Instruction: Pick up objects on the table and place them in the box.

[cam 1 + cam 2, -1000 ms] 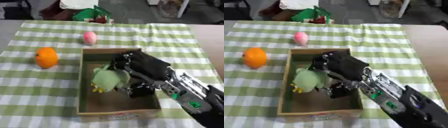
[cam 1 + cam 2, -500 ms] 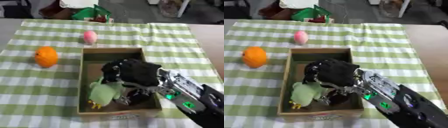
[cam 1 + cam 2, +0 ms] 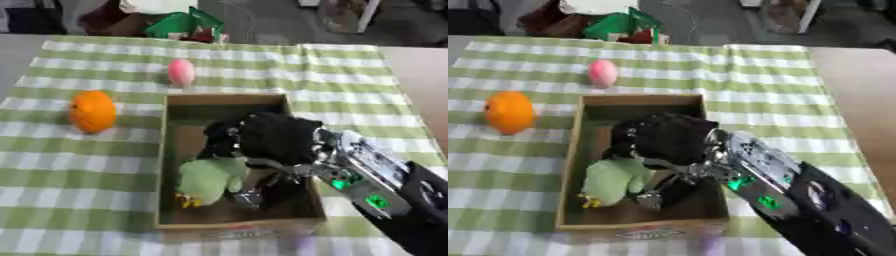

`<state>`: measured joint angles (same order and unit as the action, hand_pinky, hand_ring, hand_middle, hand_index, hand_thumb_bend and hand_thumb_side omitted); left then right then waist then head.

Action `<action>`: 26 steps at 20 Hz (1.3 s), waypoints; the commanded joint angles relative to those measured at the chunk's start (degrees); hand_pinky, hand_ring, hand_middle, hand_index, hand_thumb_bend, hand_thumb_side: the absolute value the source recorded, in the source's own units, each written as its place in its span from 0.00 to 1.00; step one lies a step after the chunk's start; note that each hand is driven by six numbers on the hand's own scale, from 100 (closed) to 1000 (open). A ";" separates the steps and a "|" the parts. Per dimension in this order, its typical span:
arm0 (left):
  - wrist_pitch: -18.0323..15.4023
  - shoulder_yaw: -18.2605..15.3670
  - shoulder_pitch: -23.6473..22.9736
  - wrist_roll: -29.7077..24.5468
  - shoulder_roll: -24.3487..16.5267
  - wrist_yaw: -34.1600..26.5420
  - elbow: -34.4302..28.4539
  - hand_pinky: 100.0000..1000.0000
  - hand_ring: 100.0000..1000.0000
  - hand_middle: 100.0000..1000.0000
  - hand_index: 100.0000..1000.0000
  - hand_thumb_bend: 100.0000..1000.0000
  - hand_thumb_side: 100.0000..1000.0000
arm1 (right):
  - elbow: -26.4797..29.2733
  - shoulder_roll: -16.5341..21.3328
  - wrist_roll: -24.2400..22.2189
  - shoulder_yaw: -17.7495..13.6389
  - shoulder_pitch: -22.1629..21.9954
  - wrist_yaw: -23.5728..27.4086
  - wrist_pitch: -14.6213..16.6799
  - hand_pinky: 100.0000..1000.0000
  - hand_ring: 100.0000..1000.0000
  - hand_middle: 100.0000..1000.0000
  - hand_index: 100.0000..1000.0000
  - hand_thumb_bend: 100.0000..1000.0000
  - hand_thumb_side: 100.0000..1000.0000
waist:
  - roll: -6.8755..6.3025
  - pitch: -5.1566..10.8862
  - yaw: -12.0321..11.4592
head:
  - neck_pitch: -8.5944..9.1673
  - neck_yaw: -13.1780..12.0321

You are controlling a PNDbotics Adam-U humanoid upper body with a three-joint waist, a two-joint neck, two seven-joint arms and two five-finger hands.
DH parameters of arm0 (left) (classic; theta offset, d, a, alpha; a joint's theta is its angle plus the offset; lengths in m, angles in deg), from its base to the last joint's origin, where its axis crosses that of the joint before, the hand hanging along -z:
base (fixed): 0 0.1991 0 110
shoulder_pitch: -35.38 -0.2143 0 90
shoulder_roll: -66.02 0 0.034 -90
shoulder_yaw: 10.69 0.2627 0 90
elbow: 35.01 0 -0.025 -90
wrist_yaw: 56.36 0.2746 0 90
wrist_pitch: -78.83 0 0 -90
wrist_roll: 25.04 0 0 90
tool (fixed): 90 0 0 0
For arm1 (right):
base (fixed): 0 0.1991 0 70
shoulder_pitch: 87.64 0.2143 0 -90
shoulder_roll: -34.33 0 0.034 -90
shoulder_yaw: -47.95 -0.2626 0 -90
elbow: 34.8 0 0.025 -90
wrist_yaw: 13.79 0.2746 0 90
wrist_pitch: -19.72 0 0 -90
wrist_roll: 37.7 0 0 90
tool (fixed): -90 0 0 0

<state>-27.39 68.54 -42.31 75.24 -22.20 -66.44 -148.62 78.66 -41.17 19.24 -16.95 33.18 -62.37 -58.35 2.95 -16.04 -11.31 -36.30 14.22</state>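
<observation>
The green soft toy (image 3: 208,176) lies inside the box (image 3: 171,107), in the near left part, close to the left wall and not far from the front wall. My right hand (image 3: 267,138) is over it, down in the box, with the fingers curled and touching the toy's upper side; I cannot tell if they really hold it. Behind my hand the far part of the box floor is free. Half a second ago the toy was nearly in the same place, and my hand has moved little. Outside, on the checked cloth (image 3: 367,90), the orange (image 3: 93,111) and the pink ball (image 3: 181,72) lie left and behind.
</observation>
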 commanded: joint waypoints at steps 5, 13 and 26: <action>0.06 -0.23 0.43 0.11 -1.72 0.08 -0.99 0.35 0.53 0.47 0.59 0.00 0.88 | 1.14 0.51 -3.28 -2.18 2.94 1.91 1.67 0.80 1.00 0.86 0.97 0.04 0.67 | -0.30 1.46 0.06 | -0.22 0.22; 0.10 -0.19 0.47 0.26 -1.89 -0.10 -0.99 0.35 0.53 0.48 0.59 0.00 0.88 | 1.14 1.94 -6.18 -3.58 4.48 5.31 1.23 0.82 1.00 0.92 1.00 0.21 0.84 | -0.21 1.86 -0.08 | -0.34 0.22; -0.93 -0.22 3.38 0.81 -7.67 2.03 -0.99 0.34 0.53 0.48 0.61 0.00 0.77 | 1.14 2.18 0.38 -12.45 5.51 10.51 -0.96 0.78 1.00 0.84 0.98 0.00 0.80 | -1.15 1.52 0.66 | -0.28 -1.74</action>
<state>-28.04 68.56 -39.59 75.88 -26.99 -65.10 -148.62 78.67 -40.55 18.51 -27.31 37.75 -53.07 -59.06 1.94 -15.28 -10.59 -36.30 12.94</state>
